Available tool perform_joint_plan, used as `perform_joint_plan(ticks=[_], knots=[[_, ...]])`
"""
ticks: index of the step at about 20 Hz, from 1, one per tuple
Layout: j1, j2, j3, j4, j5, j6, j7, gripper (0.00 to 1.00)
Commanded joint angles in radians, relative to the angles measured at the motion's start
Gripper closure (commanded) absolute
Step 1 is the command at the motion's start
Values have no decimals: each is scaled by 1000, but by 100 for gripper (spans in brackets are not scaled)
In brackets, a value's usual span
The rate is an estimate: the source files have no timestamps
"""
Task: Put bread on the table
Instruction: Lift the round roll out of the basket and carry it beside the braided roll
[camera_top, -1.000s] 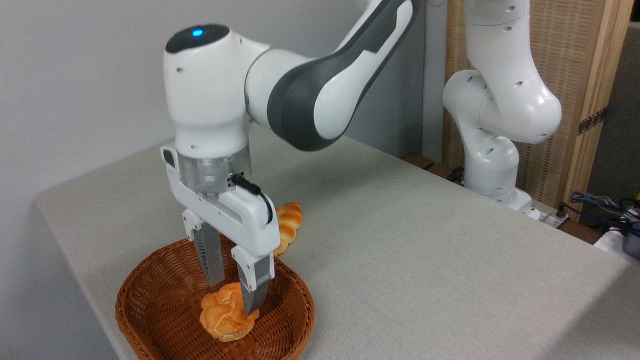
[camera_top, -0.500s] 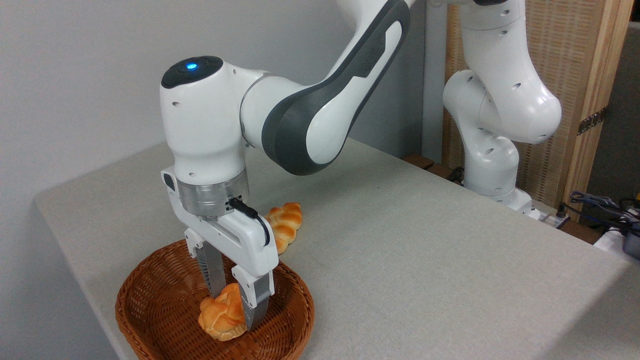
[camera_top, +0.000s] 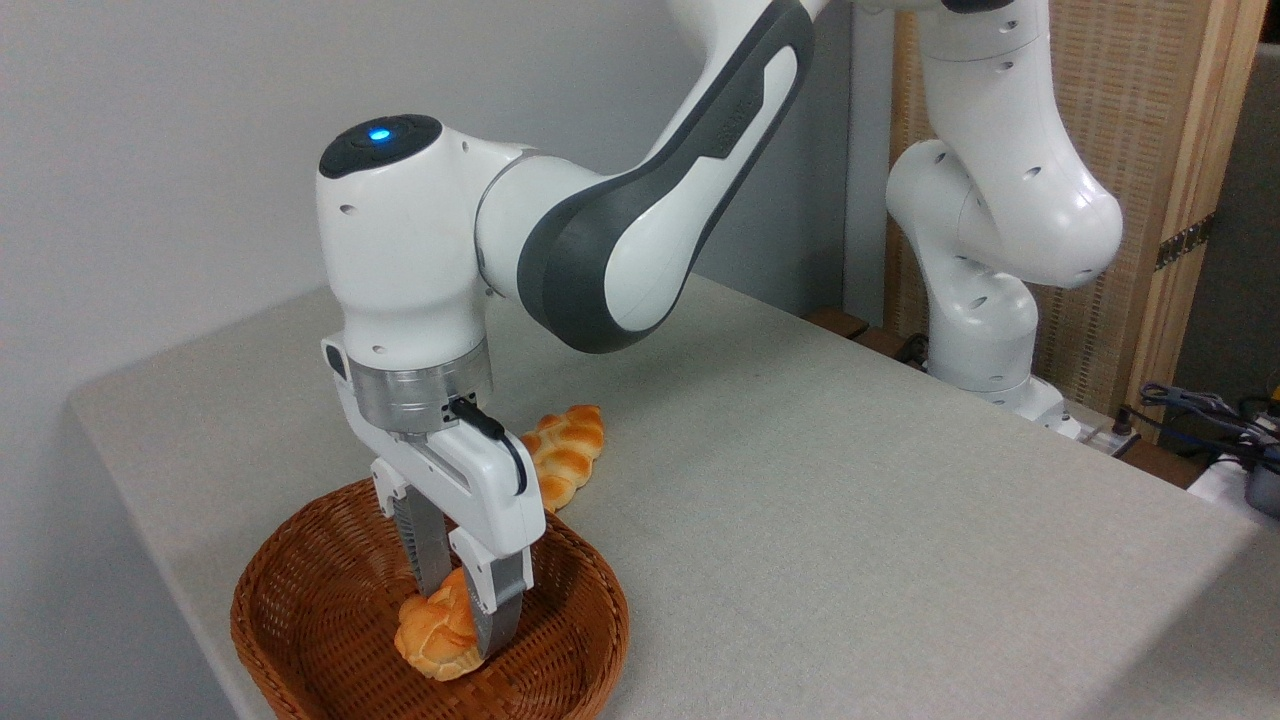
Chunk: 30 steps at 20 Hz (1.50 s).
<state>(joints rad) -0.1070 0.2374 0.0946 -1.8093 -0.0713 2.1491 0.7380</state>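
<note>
Brown wicker basket on the table. Gripper lowered since a second ago and narrowed, now around the bread (not yet lifted clear of the basket). Braided loaf behind. Cannot tell whether the grasp is firm; lift-out pending.

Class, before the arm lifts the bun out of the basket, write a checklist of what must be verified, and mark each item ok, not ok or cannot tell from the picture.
1. Gripper fingers on either side of the bread: ok.
2. Fingers firmly clamped on the bread: cannot tell.
3. Bread already clear of the wicker basket: not ok, it lies inside.
4. Bare table to the right for setting down: ok.
5. Braided loaf outside the basket, apart from the gripper: ok.
</note>
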Motion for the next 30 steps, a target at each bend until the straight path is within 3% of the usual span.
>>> perform_joint_plan(ticks=[1,10,15,22,27,30], knots=[[-2,0,2,4,15,18,3,57],[-3,-27,-1,5,15,9,-3,58],[-7,-98,-3,5,1,3,-11,55],[-10,-231,-4,2,1,-216,-26,51],[-11,-267,-4,-4,1,-411,-22,47],[-13,-282,-4,-62,1,-452,-20,46]])
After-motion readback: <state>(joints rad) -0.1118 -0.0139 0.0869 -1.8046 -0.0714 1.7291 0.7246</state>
